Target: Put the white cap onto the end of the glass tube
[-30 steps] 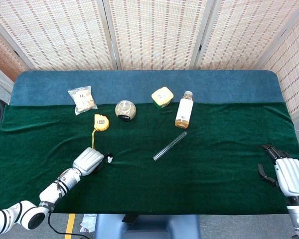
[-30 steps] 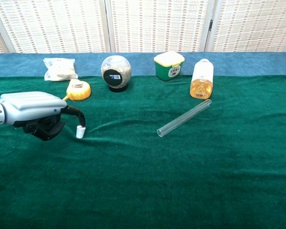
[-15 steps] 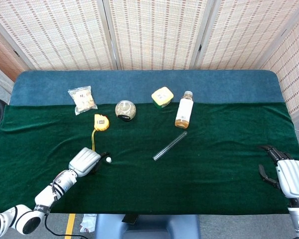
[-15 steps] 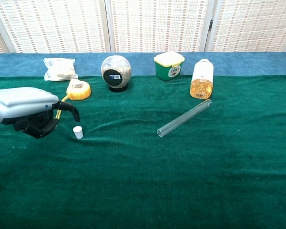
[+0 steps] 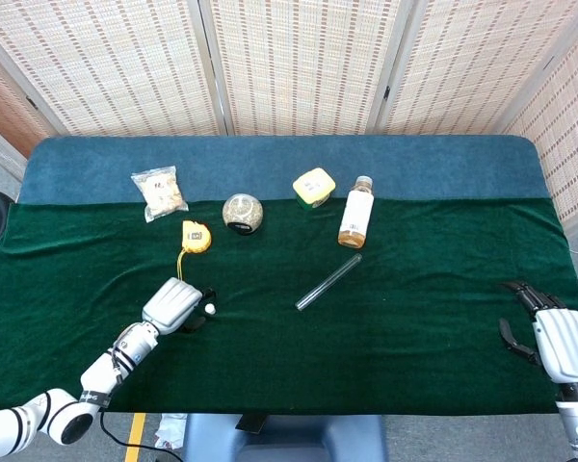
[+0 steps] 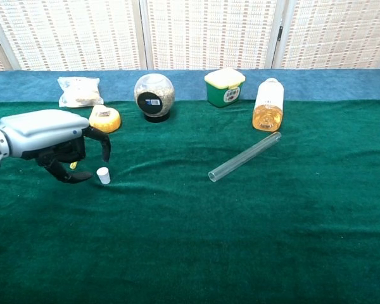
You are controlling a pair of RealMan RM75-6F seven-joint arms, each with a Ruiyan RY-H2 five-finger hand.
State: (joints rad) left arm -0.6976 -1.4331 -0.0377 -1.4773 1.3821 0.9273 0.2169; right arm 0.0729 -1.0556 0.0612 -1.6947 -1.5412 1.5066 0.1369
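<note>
White against the dark green cloth [image 5: 414, 327], the white cap [image 5: 210, 309] in the head view stands free just beside the fingertips of the left hand [image 5: 173, 306]; a second ago one fingertip was at it, and half a second ago the hand had drawn back, whereas now it has come forward again with its fingers spread and holding nothing. The glass tube [image 5: 328, 282] lies well off to that hand's right, unmoved. Beyond the tube a bottle [image 5: 355, 213] holds amber liquid, and a green tub with a yellow lid [image 5: 313, 188], a round jar [image 5: 242, 213] of pale grains, a yellow tape measure [image 5: 196, 236] and a clear packet [image 5: 159, 192] sit farther out. The right hand [image 5: 549, 337] hovers at the table's far right edge, open and empty as before. In the chest view the left hand [image 6: 54, 142] arches over the cloth, dark fingers apart, with the cap [image 6: 103, 175] upright just beside its fingertips; whether they touch it cannot be told. The tube [image 6: 245, 156] lies slanted, its near end open.
</note>
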